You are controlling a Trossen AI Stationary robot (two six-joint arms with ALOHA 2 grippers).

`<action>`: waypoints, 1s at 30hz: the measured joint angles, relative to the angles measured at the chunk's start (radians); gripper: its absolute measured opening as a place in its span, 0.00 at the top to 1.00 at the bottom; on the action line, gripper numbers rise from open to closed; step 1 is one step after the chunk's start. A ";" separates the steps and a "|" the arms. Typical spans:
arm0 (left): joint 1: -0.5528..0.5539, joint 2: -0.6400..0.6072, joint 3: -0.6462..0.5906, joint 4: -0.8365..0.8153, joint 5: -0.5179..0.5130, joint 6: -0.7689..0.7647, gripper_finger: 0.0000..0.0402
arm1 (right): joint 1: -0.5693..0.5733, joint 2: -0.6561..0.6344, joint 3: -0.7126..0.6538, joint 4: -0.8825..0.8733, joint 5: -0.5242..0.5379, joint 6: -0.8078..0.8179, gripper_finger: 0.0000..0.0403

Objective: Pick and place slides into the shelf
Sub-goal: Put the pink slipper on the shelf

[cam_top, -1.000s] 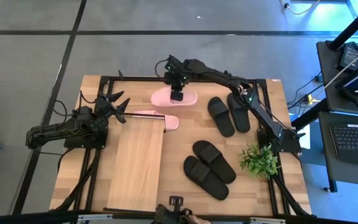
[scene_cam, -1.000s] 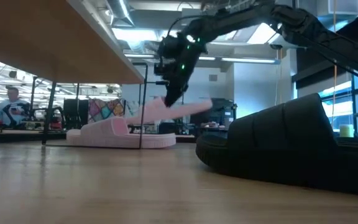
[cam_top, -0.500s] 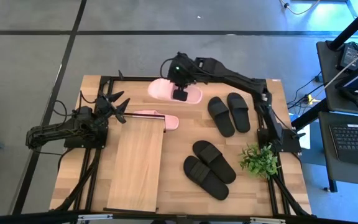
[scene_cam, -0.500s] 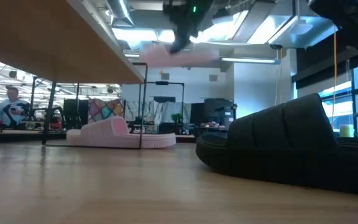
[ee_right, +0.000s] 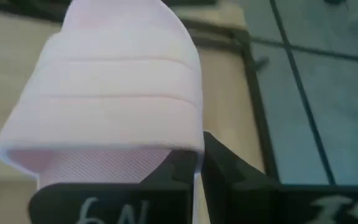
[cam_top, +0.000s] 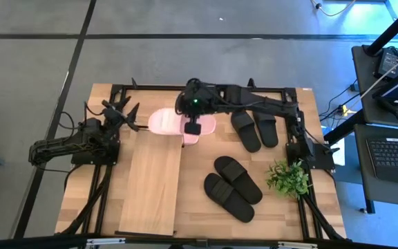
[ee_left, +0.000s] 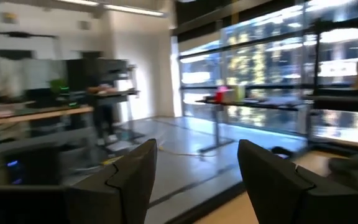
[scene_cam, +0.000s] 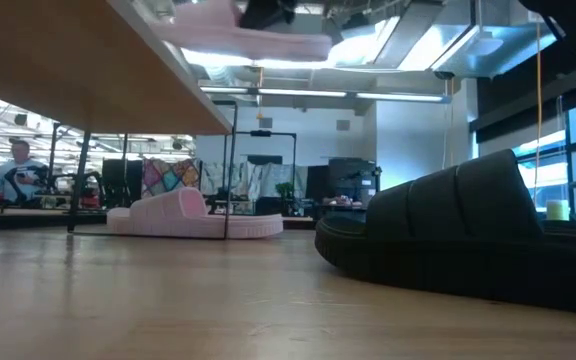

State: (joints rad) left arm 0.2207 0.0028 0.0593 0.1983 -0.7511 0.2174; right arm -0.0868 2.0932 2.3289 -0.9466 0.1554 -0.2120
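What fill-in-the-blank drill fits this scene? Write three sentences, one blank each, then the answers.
1. The right gripper holds a slide coloured ____.
2. The number of black slides lying on the table is ____.
3. The other pink slide rests on the tabletop under the far end of the ____.

Missing words: pink; four; shelf
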 joint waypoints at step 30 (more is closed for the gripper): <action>0.000 0.000 0.000 -0.025 -0.306 0.004 0.46 | 0.019 0.226 0.000 0.371 -0.287 0.171 0.96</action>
State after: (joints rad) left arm 0.2203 0.0029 0.0597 0.1729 -1.0573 0.2219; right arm -0.0681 2.3192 2.3287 -0.5754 -0.1317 -0.0413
